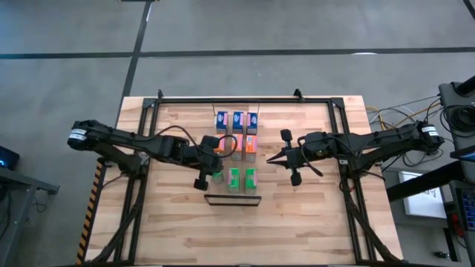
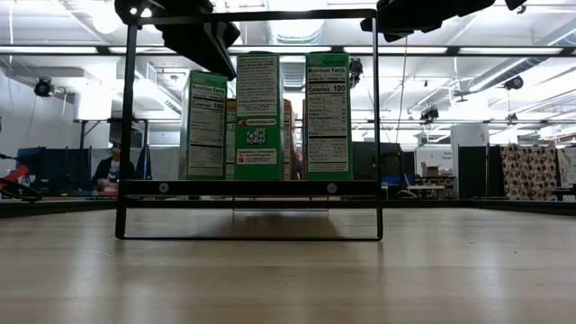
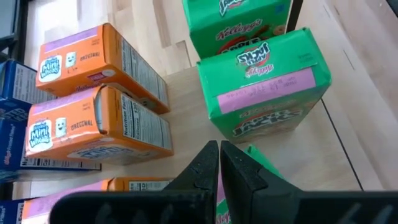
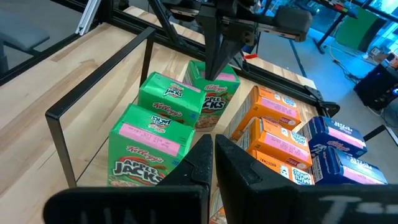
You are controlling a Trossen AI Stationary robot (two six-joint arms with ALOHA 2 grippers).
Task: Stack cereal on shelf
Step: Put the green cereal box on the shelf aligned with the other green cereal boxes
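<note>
Hovering closed, left end effector (image 1: 217, 175) over green cereal (image 1: 243, 179) — right end effector (image 1: 272, 159) beside.

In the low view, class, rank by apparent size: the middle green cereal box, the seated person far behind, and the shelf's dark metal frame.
1. Shelf's dark metal frame, widest and tallest.
2. Middle green cereal box.
3. Seated person, smallest only because far off.

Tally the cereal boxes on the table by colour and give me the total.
Blue boxes: 3
Orange boxes: 3
Green boxes: 3
Total: 9
</note>
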